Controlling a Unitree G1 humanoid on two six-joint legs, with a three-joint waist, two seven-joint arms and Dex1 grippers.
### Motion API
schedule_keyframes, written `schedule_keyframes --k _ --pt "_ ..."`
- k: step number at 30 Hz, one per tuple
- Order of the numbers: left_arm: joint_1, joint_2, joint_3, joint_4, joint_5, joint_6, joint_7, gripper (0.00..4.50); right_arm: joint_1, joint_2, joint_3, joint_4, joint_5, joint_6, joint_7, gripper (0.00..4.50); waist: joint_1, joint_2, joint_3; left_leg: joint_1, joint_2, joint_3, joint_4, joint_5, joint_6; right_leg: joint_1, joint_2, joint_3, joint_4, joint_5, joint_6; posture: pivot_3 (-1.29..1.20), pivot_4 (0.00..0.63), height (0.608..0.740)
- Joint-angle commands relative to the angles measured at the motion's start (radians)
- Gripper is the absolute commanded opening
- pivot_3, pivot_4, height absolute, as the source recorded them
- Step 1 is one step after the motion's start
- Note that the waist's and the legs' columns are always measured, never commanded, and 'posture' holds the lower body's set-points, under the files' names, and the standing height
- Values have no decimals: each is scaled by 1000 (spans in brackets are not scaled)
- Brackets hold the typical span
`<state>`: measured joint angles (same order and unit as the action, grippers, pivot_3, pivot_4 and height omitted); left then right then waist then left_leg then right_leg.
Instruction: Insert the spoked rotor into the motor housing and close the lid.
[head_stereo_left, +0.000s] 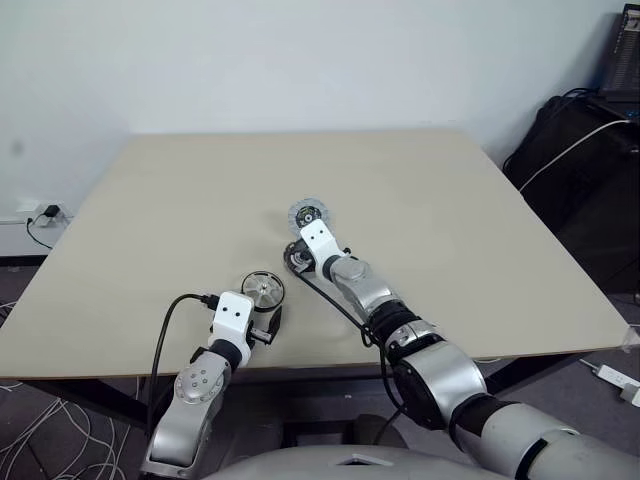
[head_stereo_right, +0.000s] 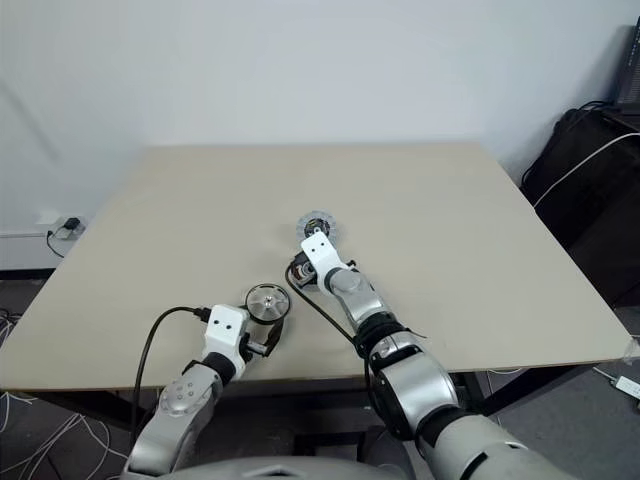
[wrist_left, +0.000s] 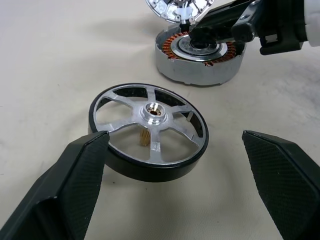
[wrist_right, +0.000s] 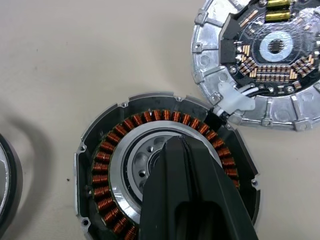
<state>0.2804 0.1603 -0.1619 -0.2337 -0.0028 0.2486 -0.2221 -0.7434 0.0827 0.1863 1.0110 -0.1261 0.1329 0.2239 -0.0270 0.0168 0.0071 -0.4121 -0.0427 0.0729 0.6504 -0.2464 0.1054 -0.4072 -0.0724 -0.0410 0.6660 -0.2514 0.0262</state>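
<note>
On the table (head_stereo_left: 480, 200), the right gripper (wrist_right: 182, 150) is pinched shut over the copper-ringed motor housing (wrist_right: 107, 170). Between the left gripper's (wrist_left: 175, 155) wide-apart fingers lies the spoked rotor (wrist_left: 149, 130).

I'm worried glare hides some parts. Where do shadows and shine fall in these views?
Left wrist view: soft shadow under the spoked wheel, its hub shiny but readable. Right wrist view: the right gripper blocks the centre of the housing; the metal rim of the open lid glints, the copper coils are free of glare. Head views: even light on the table, faint shadows only.
</note>
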Motion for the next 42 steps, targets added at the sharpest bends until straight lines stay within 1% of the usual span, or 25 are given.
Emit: schedule_keyframes --k 1,6,13,18,21,26,32,36,39,42 --pt "-5 -4 8 -47 -3 -20 7 4500 -34 8 0 11 -9 -13 0 15 0 0 0 0 0 0 0 0 0 0 0 0 0 0 0 0 0 740" --pt "-4 -5 8 -49 -3 -18 10 4500 -43 13 -1 30 -15 -20 -1 15 0 0 0 0 0 0 0 0 0 0 0 0 0 0 0 0 0 740" --pt "3 -6 6 -47 -3 -22 12 4500 -44 11 -35 -23 18 -67 -4 15 0 0 0 0 0 0 0 0 0 0 0 0 0 0 0 0 0 740" --pt "2 -7 5 -45 -4 -22 11 4500 -52 18 -37 -20 16 -76 -12 15 0 0 0 0 0 0 0 0 0 0 0 0 0 0 0 0 0 740" --pt "4 -6 8 -46 -4 -23 12 4500 -57 22 -22 8 1 -58 -7 15 0 0 0 0 0 0 0 0 0 0 0 0 0 0 0 0 0 740" --pt "17 -4 17 -57 -5 -24 18 4500 -72 27 5 66 -31 27 -3 15 0 0 0 0 0 0 0 0 0 0 0 0 0 0 0 0 0 740" --pt "23 -5 18 -61 -6 -22 19 4500 -75 31 -16 28 -10 10 6 15 0 0 0 0 0 0 0 0 0 0 0 0 0 0 -1 0 0 740" --pt "18 -6 15 -56 -6 -22 16 4500 -54 13 -1 -68 0 -10 82 15 -1 0 0 0 0 0 0 0 0 -1 0 0 0 0 -1 0 0 740" --pt "12 -6 14 -51 -8 -22 13 4500 -7 -31 55 -207 -11 34 212 15 1 0 0 -1 0 0 0 0 0 -1 0 0 0 0 0 0 0 740" --pt "8 -5 13 -48 -9 -22 9 4500 35 -78 97 -322 -22 97 293 534 2 0 0 -1 0 0 0 -2 4 -1 0 0 0 0 -1 0 0 740"
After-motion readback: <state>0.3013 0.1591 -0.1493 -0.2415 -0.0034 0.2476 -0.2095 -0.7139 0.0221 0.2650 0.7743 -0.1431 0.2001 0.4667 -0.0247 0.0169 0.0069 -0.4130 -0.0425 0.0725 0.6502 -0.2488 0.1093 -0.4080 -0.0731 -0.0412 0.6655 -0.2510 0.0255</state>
